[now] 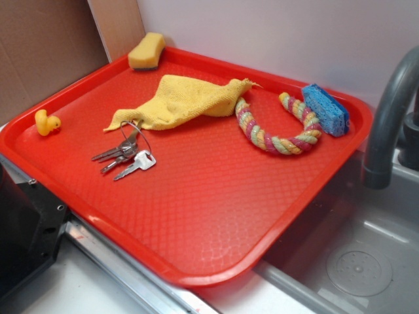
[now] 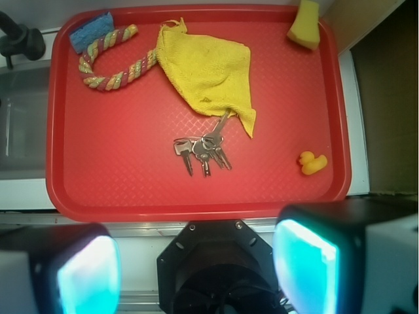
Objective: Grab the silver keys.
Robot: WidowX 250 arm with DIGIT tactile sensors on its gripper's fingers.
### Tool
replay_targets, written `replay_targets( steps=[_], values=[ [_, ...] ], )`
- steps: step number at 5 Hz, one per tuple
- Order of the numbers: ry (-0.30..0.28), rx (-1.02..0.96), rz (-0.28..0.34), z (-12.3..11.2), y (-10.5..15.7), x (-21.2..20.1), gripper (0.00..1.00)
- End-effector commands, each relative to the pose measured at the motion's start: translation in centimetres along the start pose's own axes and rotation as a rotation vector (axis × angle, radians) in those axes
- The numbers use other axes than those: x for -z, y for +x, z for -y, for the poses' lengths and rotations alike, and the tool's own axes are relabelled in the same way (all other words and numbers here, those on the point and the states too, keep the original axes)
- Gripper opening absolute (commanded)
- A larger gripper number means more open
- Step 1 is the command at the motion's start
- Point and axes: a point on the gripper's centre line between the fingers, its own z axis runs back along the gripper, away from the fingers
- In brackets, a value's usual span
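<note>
In the exterior view, at the far left edge of the red tray (image 1: 216, 216), a small yellow duck (image 1: 46, 122) sits well apart from everything else, so it poses no obstacle. Just right of it, left of frame centre, lie the silver keys (image 1: 126, 156), flat on the tray with blades fanned toward lower left. Their wire ring touches the lower corner of the yellow cloth (image 1: 180, 99), and one key seems tucked under that corner, so a grasp should probably close on the exposed blades. An orange sponge (image 1: 146, 52) rests at upper left; a coloured rope (image 1: 275, 127) and blue sponge (image 1: 325, 108) occupy the upper right, clear of the target.

In the wrist view the gripper (image 2: 196, 271) hangs below the tray's near edge, fingers (image 2: 85, 271) spread wide and empty, keys in frame centre.
</note>
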Motion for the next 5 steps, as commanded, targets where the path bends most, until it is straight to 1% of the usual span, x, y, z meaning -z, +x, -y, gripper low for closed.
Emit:
replay_targets(
  steps=[1, 2, 3, 4, 5],
  values=[
    [0.0, 0.0, 0.0, 0.0, 0.0, 0.0, 1.0],
    [-0.076, 0.246, 0.053, -0.9, 2.0, 5.2, 1.0],
    [-0.1, 0.498, 0.094, 0.0, 3.5, 9.2, 1.0],
    [-0.13, 0.747, 0.095, 1.1, 4.5, 12.1, 1.0],
    [-0.161, 0.862, 0.018, 1.3, 4.0, 15.0, 1.0]
  ],
)
